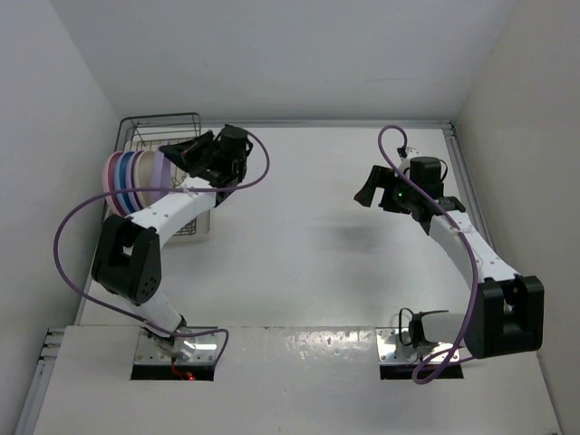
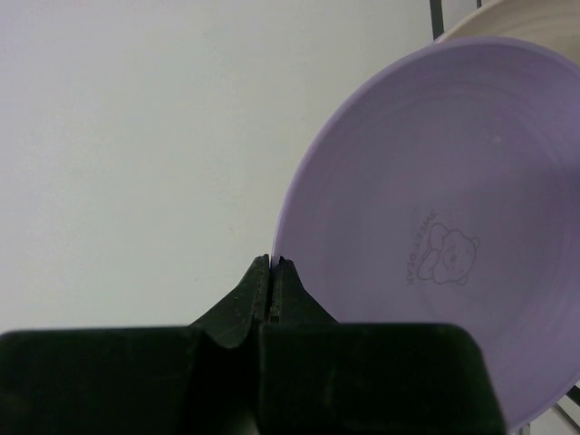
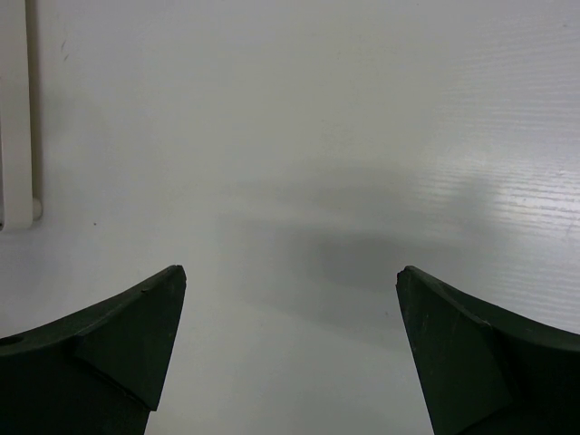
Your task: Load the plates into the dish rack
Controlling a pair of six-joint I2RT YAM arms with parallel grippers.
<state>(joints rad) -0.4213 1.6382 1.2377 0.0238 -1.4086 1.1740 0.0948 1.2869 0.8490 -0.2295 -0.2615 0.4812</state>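
Observation:
The dish rack [image 1: 149, 125] of dark wire stands at the table's far left. Several plates stand on edge in it, side by side: a pink one [image 1: 110, 174] outermost, then blue, a cream one and a lilac one [image 1: 157, 169] nearest the arm. My left gripper [image 1: 174, 152] is shut on that lilac plate [image 2: 435, 245]. Its closed tips [image 2: 273, 263] hold the plate's rim pinched between them. A cream plate [image 2: 530, 16] peeks out behind. My right gripper [image 1: 370, 190] hangs wide open over bare table [image 3: 290, 272] and holds nothing.
White walls close in the table on the left, back and right. The rack's pale tray base [image 1: 195, 227] shows under my left arm. A pale raised strip [image 3: 18, 109] lies at the left of the right wrist view. Purple cables loop off both arms.

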